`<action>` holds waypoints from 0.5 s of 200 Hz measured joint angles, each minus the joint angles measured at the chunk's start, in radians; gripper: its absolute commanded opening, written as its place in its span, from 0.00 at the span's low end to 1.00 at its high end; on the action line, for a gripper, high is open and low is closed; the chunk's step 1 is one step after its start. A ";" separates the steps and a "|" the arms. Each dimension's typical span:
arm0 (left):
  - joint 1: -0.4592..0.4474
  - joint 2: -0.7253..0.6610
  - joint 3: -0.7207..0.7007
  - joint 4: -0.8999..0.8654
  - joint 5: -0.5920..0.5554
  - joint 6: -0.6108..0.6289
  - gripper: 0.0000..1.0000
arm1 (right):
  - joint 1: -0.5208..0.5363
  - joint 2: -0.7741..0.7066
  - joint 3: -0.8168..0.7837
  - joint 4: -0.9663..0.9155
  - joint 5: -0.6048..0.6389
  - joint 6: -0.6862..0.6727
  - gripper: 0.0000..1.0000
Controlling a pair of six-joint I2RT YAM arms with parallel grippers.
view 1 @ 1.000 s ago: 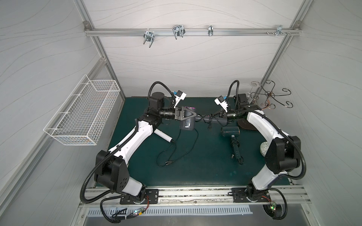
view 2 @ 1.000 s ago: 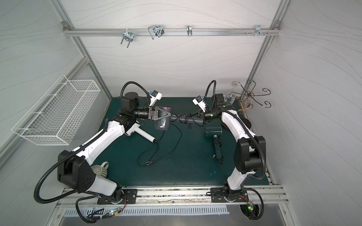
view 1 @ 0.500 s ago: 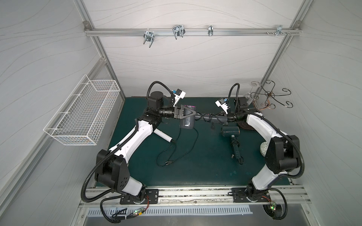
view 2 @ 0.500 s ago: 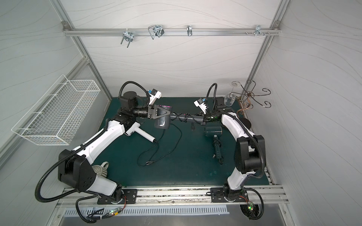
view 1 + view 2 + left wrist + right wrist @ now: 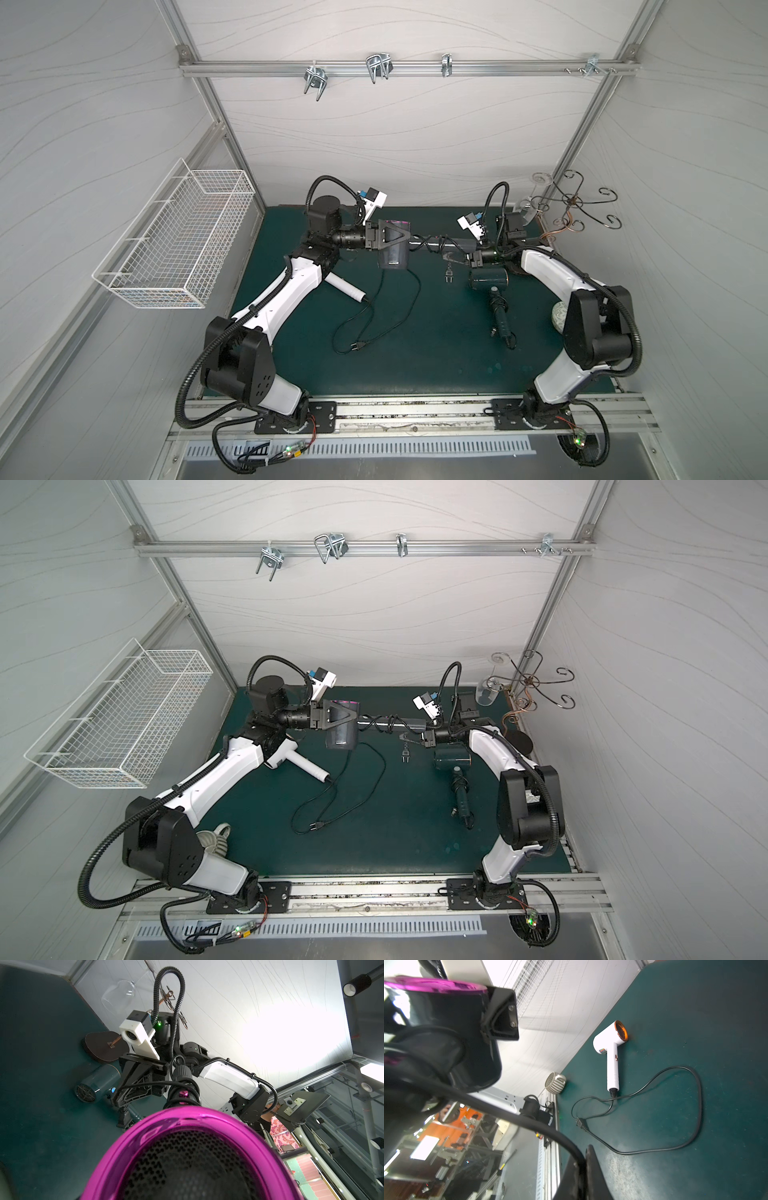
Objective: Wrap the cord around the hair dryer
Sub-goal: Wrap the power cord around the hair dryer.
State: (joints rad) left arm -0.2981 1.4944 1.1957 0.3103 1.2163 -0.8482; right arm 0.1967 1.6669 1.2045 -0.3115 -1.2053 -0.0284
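In both top views the left gripper (image 5: pixel 394 237) clamps the barrel of the black hair dryer (image 5: pixel 392 261). It holds the dryer above the green mat (image 5: pixel 415 353), toward the back, with the handle pointing sideways at the right gripper (image 5: pixel 454 258). The cord (image 5: pixel 428 243) coils around that handle in several turns. The right gripper's fingers are pinched together on the loose end of the cord, and the plug (image 5: pixel 449 279) dangles just below them. A white dryer (image 5: pixel 345 286) lies on the mat, partly under the left arm. A green dryer (image 5: pixel 488 279) lies just beside the right gripper.

The left wrist view is mostly filled by the hair dryer's purple rim (image 5: pixel 207 1118) and black grille. Beyond it the handle is wound with cord, and one strand crosses to the right gripper (image 5: pixel 124 1119).

In the right wrist view the cord (image 5: pixel 519 1120) arcs from the hair dryer (image 5: pixel 446 1047) down into the closed fingers (image 5: pixel 591 1172). One finger (image 5: pixel 500 1022) of the left gripper presses on the barrel. The white dryer (image 5: pixel 610 1053) rests on the mat with its own cord looped loosely beside it.
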 measured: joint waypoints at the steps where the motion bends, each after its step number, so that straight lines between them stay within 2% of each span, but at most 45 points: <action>1: 0.001 0.000 -0.002 0.004 0.000 -0.003 0.00 | 0.000 0.000 -0.003 0.004 0.000 0.006 0.01; 61: 0.029 0.066 -0.069 0.260 -0.051 -0.201 0.00 | 0.003 -0.019 -0.105 0.237 0.054 0.283 0.00; 100: 0.034 0.068 -0.074 0.300 -0.117 -0.215 0.00 | 0.052 -0.059 -0.121 0.317 0.153 0.401 0.00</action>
State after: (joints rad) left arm -0.2642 1.5620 1.1221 0.6102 1.0996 -1.0634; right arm 0.2489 1.6077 1.0836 0.0055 -1.0527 0.3725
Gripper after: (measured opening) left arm 0.773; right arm 0.075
